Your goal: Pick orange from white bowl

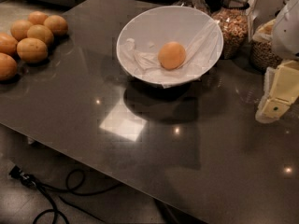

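Observation:
A single round orange (pixel 172 55) lies inside the large white bowl (pixel 140 29), on its thin crumpled plastic liner, near the bowl's middle. The bowl stands on the dark counter toward the back. My gripper (pixel 276 97), cream-yellow, hangs at the right edge of the view, well to the right of the bowl and a little nearer than it, above the counter. It holds nothing that I can see.
Several yellower oranges (pixel 32 36) are grouped at the counter's far left. Glass jars of grain (pixel 232 24) stand behind and right of the bowl. The dark counter (pixel 154 167) has its front edge low in view; black cables (pixel 51 195) lie on the floor below.

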Robot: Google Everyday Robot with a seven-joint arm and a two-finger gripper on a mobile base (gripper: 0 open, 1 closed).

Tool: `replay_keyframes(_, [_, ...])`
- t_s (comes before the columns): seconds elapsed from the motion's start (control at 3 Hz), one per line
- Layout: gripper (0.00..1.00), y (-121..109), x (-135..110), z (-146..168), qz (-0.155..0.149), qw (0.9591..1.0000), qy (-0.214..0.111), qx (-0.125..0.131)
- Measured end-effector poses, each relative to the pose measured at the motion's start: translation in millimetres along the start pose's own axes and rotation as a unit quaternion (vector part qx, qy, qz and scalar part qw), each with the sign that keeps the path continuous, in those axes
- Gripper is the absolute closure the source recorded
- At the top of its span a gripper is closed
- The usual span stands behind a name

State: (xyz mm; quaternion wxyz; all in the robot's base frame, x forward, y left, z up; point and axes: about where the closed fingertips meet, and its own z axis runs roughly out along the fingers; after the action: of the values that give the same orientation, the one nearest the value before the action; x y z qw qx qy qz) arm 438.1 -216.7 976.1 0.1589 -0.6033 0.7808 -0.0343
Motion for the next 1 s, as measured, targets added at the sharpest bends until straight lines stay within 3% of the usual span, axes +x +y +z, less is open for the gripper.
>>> replay_keyframes(0.33, [0.00,0,0,0,0.000,1.0000,0.000,0.000])
replay_keyframes(0.67, [0.00,-8,-18,11,-0.017,0.9998,-0.011,0.001])
replay_keyframes(1.0, [0.00,-27,-60,23,-0.044,0.9978,-0.049,0.006])
